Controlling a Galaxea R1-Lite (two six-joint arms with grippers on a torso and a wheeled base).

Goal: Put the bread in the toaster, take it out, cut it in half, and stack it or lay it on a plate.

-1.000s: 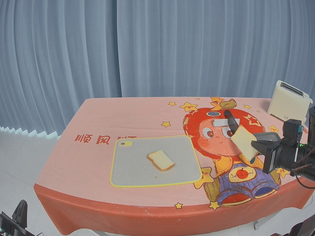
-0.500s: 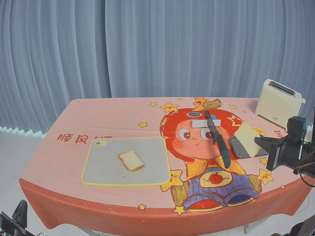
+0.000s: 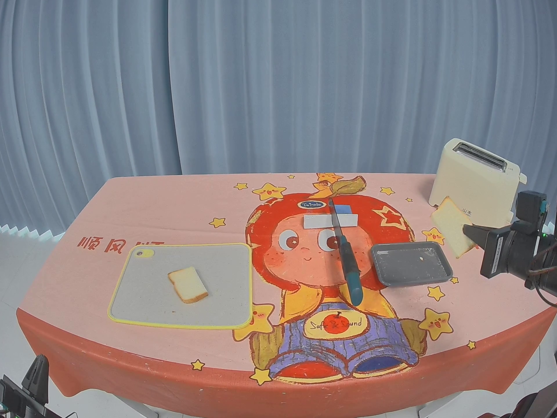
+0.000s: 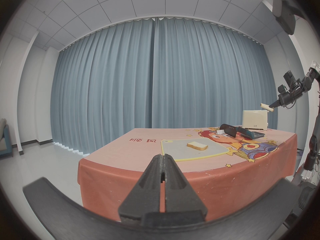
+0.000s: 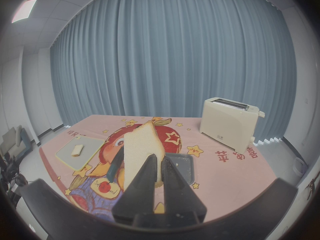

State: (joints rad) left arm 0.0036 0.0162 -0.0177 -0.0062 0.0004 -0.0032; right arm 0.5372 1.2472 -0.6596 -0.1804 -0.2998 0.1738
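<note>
My right gripper (image 3: 471, 231) is shut on a half slice of bread (image 3: 454, 226), held upright in the air just in front of the cream toaster (image 3: 477, 182) at the table's far right. In the right wrist view the slice (image 5: 143, 154) stands between the fingers of that gripper (image 5: 159, 164), with the toaster (image 5: 231, 122) beyond it. Another piece of bread (image 3: 187, 284) lies on the grey cutting board (image 3: 145, 285) at the left. My left gripper (image 4: 163, 170) is shut on nothing, low and off the table's front left corner.
A dark grey tray (image 3: 411, 262) lies right of centre, with a teal-handled knife (image 3: 347, 256) beside it on its left. The pink printed tablecloth (image 3: 174, 210) covers the table. A blue curtain hangs behind.
The head camera has turned right, shifting the whole picture left. My right gripper carried the slice from above the tray to in front of the toaster, uncovering the tray.
</note>
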